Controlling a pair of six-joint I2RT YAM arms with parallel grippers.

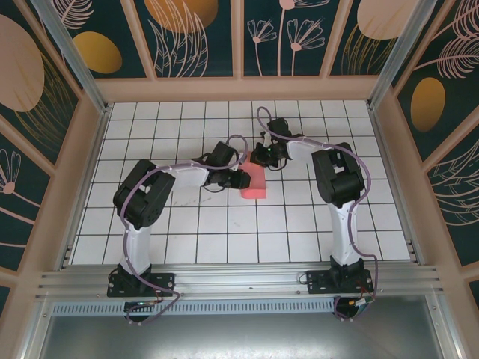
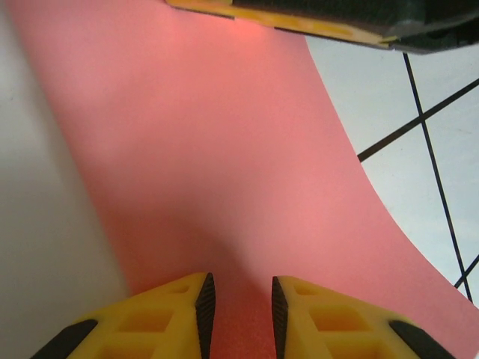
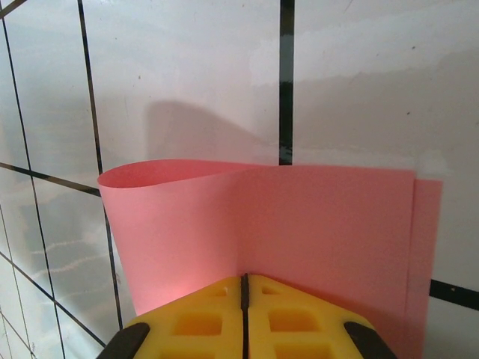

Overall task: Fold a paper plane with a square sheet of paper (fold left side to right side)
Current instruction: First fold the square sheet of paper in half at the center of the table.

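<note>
— What carries everything?
— A white bench [image 1: 224, 224] ruled with black grid lines.
— And on it?
— The square sheet of paper [image 1: 256, 185], coral-red, near the middle, one side curled over itself, its lower layer flat on the tiles.

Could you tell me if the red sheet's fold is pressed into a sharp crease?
No, the square sheet of paper bends over in a rounded, open loop.

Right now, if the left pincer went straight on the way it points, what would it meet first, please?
Probably the red paper, spread directly ahead of the left pincer; beyond it, the right pincer sits at the paper's far edge. Depth is unclear.
</note>
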